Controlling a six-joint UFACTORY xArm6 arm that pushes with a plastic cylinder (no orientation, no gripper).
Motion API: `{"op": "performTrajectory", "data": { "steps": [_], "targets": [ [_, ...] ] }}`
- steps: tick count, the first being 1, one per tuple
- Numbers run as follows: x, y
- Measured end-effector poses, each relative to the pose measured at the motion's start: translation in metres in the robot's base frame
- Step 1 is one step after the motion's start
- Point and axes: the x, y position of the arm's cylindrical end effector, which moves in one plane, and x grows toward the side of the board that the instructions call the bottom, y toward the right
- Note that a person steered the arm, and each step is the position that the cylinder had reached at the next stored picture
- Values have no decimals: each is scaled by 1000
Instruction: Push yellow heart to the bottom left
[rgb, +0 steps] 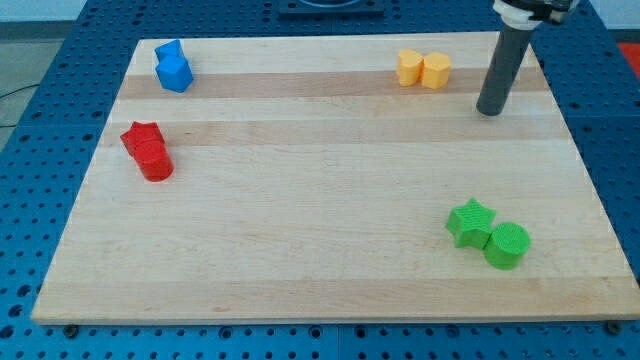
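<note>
Resting on the board near the view's top right, my tip (490, 111) is the plain lower end of a straight dark rod; no jaws, nothing held, touching no block. Just to its left, apart from it: two yellow blocks pressed side by side. Left one looks like the yellow heart (410, 68), right one a yellow block (436, 71) with flat faces, shape unclear. Both sit close to the top edge of the wooden board (320, 220). Far top left: two blue blocks (173, 67) bunched together, shapes hard to read. Below those, at left edge: red blocks (148, 150), also touching. Lower right: green star (470, 221) against a green cylinder (507, 245). Blue perforated table (60, 90) surrounds board
</note>
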Motion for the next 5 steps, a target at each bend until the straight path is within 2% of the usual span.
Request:
{"op": "performTrajectory", "data": {
  "steps": [2, 3, 4, 5],
  "targets": [
    [13, -11],
    [45, -33],
    [41, 3],
    [-19, 49]
  ]
}}
